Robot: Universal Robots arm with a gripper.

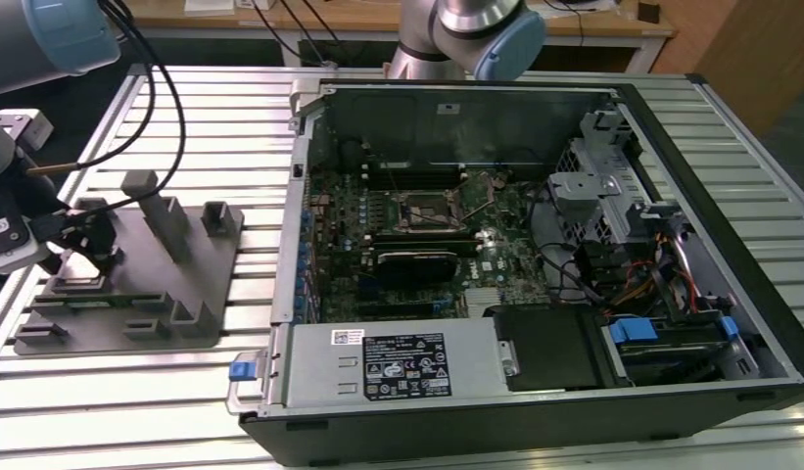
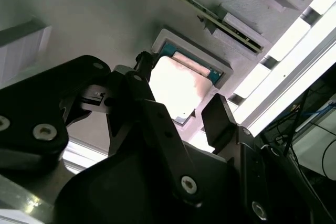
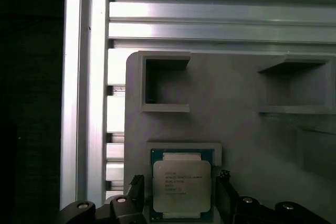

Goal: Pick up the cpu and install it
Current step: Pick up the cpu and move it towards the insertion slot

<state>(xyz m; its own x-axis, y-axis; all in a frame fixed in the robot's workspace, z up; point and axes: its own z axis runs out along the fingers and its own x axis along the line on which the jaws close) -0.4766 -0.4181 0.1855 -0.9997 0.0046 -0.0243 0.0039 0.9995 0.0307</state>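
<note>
The cpu, a small square chip with a shiny silver top, lies flat in a shallow square recess of the grey fixture plate. In the second wrist view the cpu looks bright white. My gripper is open, with one black finger on either side of the chip and a little gap on each side. In the exterior view my gripper hangs low over the fixture plate at the left. The metal-framed socket sits on the motherboard inside the open computer case.
Upright grey blocks rise from the fixture plate close to my gripper. Two square pockets are cut into the plate beyond the chip. The slatted metal table carries both plate and case. Black cables hang beside the arm.
</note>
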